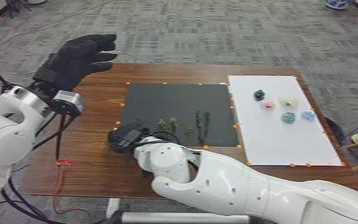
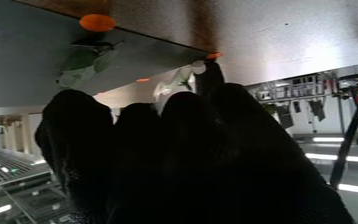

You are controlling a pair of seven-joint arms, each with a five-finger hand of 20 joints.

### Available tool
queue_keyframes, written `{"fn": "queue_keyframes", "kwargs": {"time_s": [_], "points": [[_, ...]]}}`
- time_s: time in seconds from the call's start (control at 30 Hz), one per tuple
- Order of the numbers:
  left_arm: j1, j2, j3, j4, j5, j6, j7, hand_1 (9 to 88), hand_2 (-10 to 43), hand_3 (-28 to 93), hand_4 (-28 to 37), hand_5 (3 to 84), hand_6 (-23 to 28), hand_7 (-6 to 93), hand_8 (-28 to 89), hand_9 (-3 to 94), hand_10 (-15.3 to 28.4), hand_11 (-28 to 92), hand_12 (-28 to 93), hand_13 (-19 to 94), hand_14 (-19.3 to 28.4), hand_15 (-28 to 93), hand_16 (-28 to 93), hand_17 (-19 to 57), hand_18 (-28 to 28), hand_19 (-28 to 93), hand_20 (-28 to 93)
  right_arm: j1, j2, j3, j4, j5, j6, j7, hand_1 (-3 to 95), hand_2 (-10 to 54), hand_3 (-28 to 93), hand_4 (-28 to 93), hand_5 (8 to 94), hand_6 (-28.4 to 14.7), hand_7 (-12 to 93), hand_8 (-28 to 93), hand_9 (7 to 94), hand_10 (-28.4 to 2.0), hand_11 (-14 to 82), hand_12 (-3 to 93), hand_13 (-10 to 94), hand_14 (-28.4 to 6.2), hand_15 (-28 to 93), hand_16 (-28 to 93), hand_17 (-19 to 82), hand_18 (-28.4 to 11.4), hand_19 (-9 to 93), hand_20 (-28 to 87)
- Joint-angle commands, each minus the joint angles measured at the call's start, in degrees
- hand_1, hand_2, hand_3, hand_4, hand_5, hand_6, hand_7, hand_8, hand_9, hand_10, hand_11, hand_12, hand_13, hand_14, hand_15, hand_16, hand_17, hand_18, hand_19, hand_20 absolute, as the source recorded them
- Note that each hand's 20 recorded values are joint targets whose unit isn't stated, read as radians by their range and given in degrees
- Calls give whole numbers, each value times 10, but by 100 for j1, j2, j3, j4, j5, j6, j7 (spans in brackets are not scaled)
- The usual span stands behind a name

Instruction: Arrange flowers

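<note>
Left hand (image 1: 74, 61) upper left, open. Right hand (image 1: 125, 139) left of lower center by black mat (image 1: 162, 97); can't tell its grip. Green stems (image 1: 202, 126) center, flower heads (image 1: 288, 118) right on white mat (image 1: 273, 142).

And right now, no text, brand, number or sign can be read, left or right, near or far. Nothing legible is being picked up on any label, either.
</note>
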Motion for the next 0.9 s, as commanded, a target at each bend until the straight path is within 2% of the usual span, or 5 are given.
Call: {"fn": "queue_keyframes", "kwargs": {"time_s": [0.03,0.3,0.5,0.77,0.9], "points": [[68,-51,-86,-47,-11,12,11,243,-26,693,-261,277,29,210,-96,196,106,257,206,107,134,479,-41,-100,196,403,118,182,11,-159,-34,85,88,265,150,393,930,-106,431,11,151,-137,910,-68,707,350,892,-58,904,398,625,-224,932,808],[145,-57,-149,-83,-16,43,32,243,-25,693,-262,277,29,210,-97,197,105,257,207,107,134,479,-41,-99,195,402,118,253,56,-188,0,83,75,318,147,392,931,-104,453,11,147,-135,913,-66,705,350,894,-58,903,396,626,-225,932,807],[308,-58,-299,-147,-6,73,44,243,-26,694,-262,277,29,210,-97,197,105,258,207,107,134,480,-41,-99,195,403,118,338,141,-260,20,131,178,294,147,393,931,-106,461,16,149,-134,910,-68,703,355,892,-59,902,399,624,-225,932,808],[388,-72,-363,-179,-4,102,69,243,-26,695,-263,277,29,210,-96,197,105,259,206,107,134,480,-41,-99,196,404,118,365,195,-286,34,145,318,275,146,393,931,-105,475,21,150,-135,905,-69,700,354,886,-61,901,399,615,-225,932,806],[364,-77,-347,-164,-3,88,54,243,-26,696,-263,277,29,209,-96,196,106,258,206,107,134,480,-41,-100,195,403,117,294,193,-183,33,128,275,271,147,390,931,-103,481,21,150,-136,905,-70,699,353,885,-62,901,399,614,-226,932,805]]}}
